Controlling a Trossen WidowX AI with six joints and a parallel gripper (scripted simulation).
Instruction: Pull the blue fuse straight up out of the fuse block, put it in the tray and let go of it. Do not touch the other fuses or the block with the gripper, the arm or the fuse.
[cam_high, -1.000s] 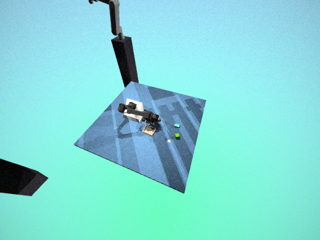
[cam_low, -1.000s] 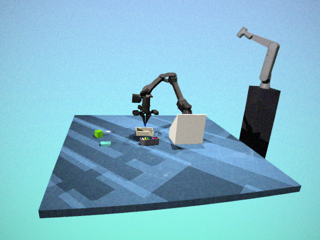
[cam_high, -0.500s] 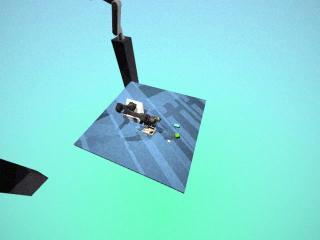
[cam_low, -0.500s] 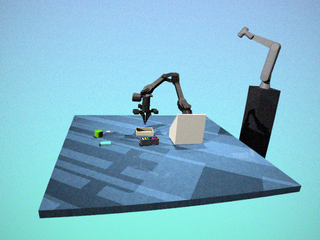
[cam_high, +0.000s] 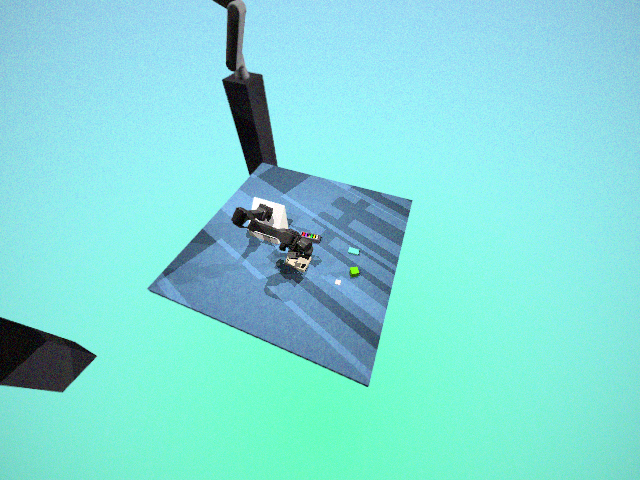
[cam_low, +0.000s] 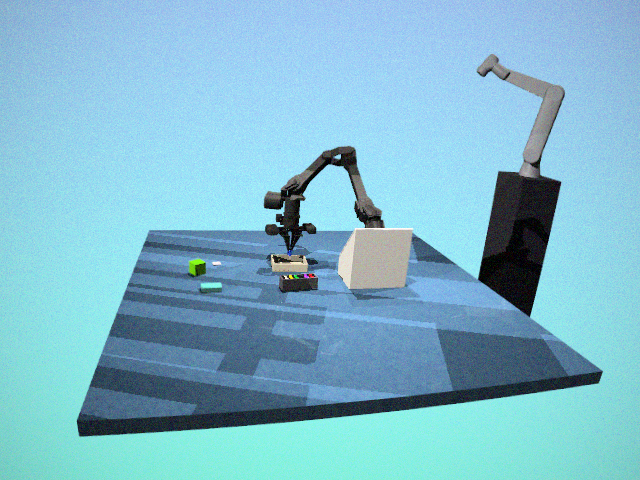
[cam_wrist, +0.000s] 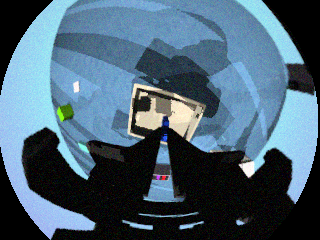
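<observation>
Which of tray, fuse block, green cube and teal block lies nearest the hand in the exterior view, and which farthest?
From the hand, shut on the blue fuse:
1. Tray, directly beneath.
2. Fuse block, just in front of the tray.
3. Green cube, off to the image left.
4. Teal block, image left too; close to the cube's rank.

The tabletop (cam_low: 361, 356) is a thin square slab patterned in light and dark blue bands. The surrounding backdrop grades from blue above to green below. A tall black pedestal (cam_low: 518, 240) stands at one corner. Shadows fall across the slab surface.
</observation>
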